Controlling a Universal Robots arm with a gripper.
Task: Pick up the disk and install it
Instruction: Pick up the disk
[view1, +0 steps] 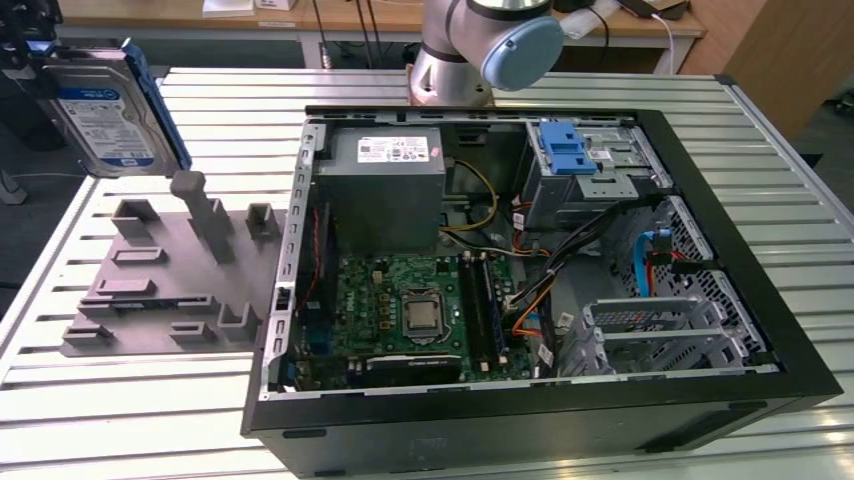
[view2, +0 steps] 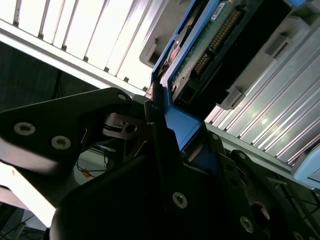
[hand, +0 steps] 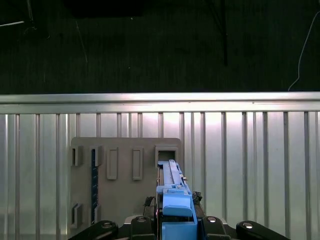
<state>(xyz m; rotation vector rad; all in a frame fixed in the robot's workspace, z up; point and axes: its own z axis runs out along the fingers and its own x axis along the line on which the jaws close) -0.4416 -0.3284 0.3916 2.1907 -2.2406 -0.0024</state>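
**Exterior view:** the disk (view1: 114, 110) is hanging upright in the air at the exterior view's left. It is above the grey fixture (view1: 167, 275) and not touching it, and it is well apart from the open computer case (view1: 534, 270). A drive cage (view1: 587, 165) with a blue latch is sitting at the case's far corner.

**Second wrist view:** the gripper (view2: 182, 132) is clamping its fingers (view2: 157, 130) on the disk's blue carrier frame. The hold is on a thin plastic rim (likely to flex), so the disk could pivot or slip in the grip.

**First wrist view:** the disk is showing edge-on over the fixture and the slatted table (hand: 250, 160). My judgement is that any tilt risks catching the case wall or jamming in the cage. Loose cables (view1: 527, 250) could also snag.
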